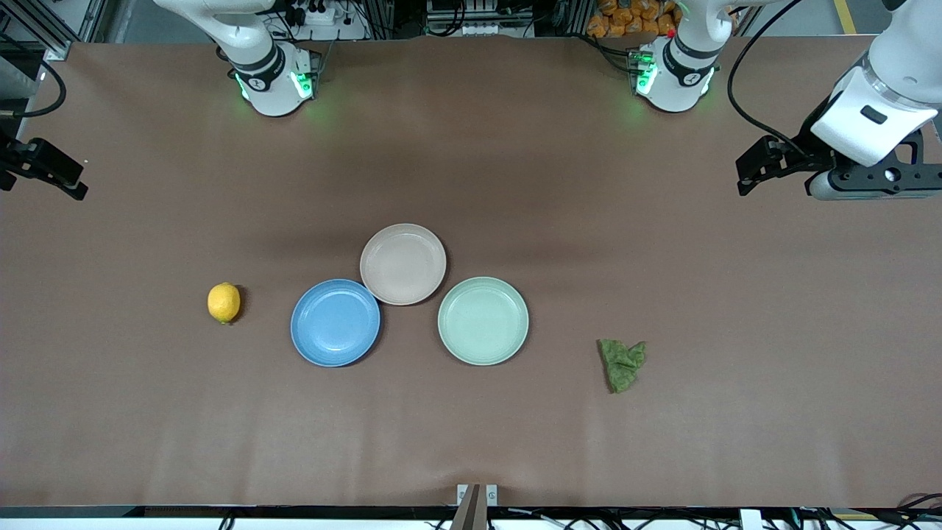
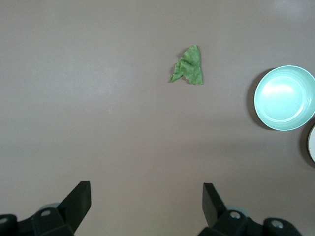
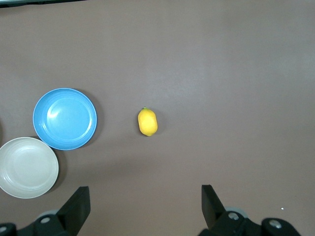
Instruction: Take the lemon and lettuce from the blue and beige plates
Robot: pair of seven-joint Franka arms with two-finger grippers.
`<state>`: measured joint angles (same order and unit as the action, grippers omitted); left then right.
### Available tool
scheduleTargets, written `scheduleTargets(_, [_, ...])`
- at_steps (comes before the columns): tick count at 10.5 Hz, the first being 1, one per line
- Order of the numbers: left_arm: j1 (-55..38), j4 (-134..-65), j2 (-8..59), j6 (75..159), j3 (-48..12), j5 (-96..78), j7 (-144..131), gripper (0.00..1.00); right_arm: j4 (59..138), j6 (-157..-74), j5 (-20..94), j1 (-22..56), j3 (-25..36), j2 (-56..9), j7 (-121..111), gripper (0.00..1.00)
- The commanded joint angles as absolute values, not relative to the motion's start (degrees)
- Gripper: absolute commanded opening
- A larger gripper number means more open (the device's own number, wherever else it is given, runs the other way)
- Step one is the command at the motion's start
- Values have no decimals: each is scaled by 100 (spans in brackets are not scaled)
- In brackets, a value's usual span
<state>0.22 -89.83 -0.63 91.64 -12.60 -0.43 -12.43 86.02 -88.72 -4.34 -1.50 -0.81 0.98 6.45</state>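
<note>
The lemon (image 1: 224,302) (image 3: 147,122) lies on the bare table, beside the blue plate (image 1: 335,322) (image 3: 65,118) toward the right arm's end. The lettuce (image 1: 622,364) (image 2: 188,66) lies on the table toward the left arm's end, apart from every plate. The blue plate and the beige plate (image 1: 402,263) (image 3: 27,167) hold nothing and touch at their rims. My left gripper (image 1: 745,175) (image 2: 146,201) hangs open high over the left arm's end of the table. My right gripper (image 1: 77,184) (image 3: 145,204) hangs open over the other end. Neither holds anything.
A pale mint-green plate (image 1: 483,320) (image 2: 285,97) with nothing on it sits beside the beige plate, between the blue plate and the lettuce. The brown table cover (image 1: 471,442) stretches bare toward the front camera. Both arm bases stand along the table's back edge.
</note>
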Motion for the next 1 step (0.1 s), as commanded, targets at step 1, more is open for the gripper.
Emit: scheduleTargets(1, [53,-8903,-35,9114,-1292,97,-1257,100,8429,-8894,-483,-97,-62,-35,685,100])
